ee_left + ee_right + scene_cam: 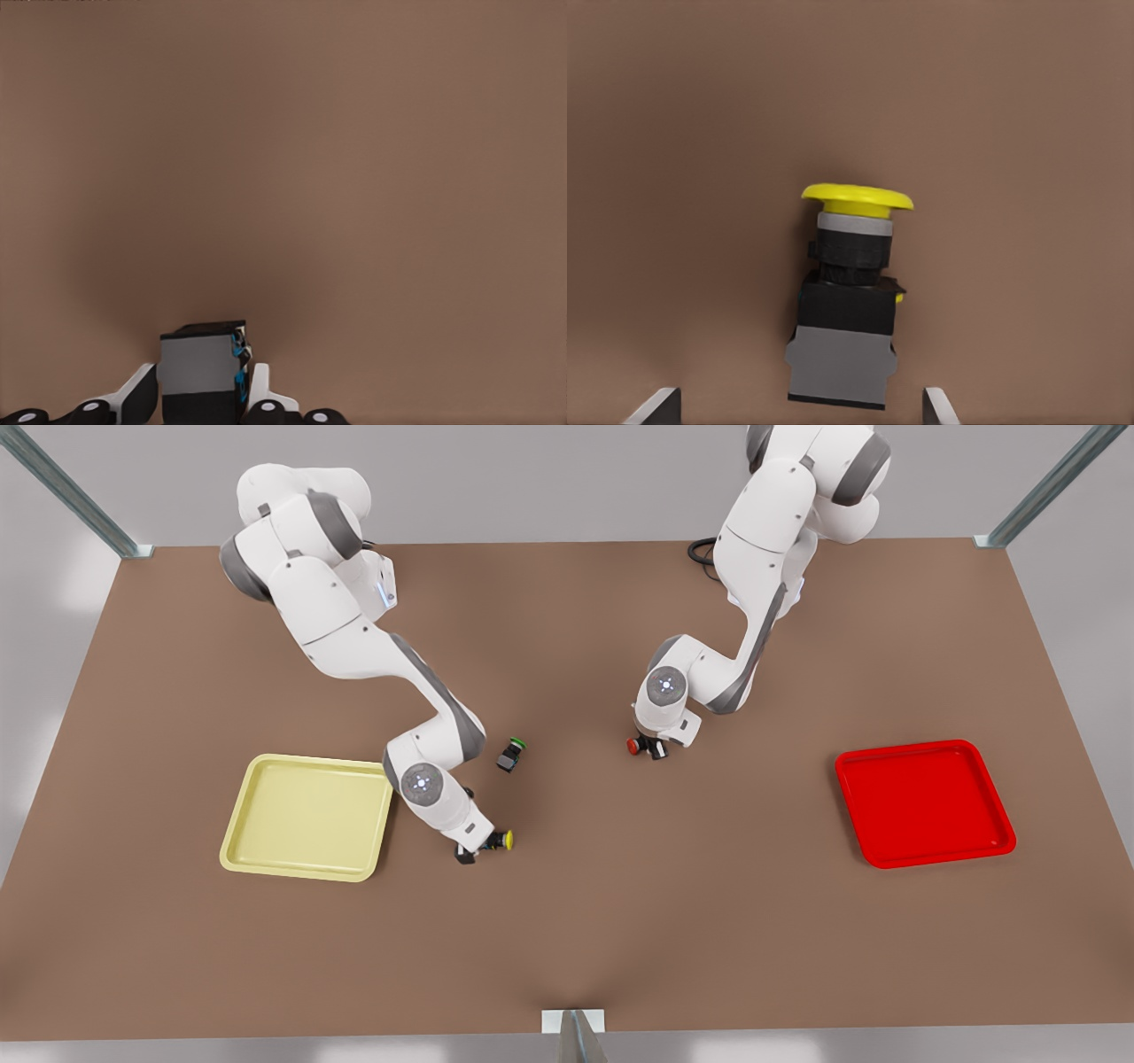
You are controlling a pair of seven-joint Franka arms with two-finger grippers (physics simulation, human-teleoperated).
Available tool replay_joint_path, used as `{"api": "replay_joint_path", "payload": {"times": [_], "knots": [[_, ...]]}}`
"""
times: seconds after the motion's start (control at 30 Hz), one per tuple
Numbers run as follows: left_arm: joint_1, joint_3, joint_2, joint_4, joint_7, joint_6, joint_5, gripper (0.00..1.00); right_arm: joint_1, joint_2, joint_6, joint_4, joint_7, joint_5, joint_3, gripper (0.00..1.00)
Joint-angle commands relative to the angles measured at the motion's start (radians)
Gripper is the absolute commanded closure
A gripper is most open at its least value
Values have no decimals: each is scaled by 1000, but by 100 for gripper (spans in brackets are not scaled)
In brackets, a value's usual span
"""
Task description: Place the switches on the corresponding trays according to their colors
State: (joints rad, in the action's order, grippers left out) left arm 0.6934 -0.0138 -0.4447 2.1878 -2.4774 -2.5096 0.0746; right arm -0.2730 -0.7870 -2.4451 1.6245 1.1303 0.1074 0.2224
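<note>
Switches near the table's middle, one at each set of jaws.
Yellow-capped switch (849, 301) lies on its side on the table (567, 921) between the right gripper's (483, 849) wide-open jaws, just beside the yellow tray (306, 817). Red-capped switch (634, 746) sits at the left gripper (651, 747), whose jaws are closed against a dark grey switch body, well apart from the red tray (925, 803) across bare brown surface. A green-capped switch (511, 754) lies between the two arms, untouched.
</note>
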Motion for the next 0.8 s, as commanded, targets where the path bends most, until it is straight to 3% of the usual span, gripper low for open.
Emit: {"api": "replay_joint_path", "payload": {"times": [0.0,0.37,0.5,0.77], "knots": [[0,0,0,0,0,0,1,43,-8,-1,0,0,0,0,0,0],[0,0,-6,-2,2,-6,1,48,-48,-29,-3,-31,-6,0,-23,13],[2,0,-5,-2,3,-3,1,48,-48,-35,-23,-29,-7,-6,-25,29],[2,0,-3,-2,8,2,1,48,-57,-28,-5,-41,-72,-11,-23,31]]}}
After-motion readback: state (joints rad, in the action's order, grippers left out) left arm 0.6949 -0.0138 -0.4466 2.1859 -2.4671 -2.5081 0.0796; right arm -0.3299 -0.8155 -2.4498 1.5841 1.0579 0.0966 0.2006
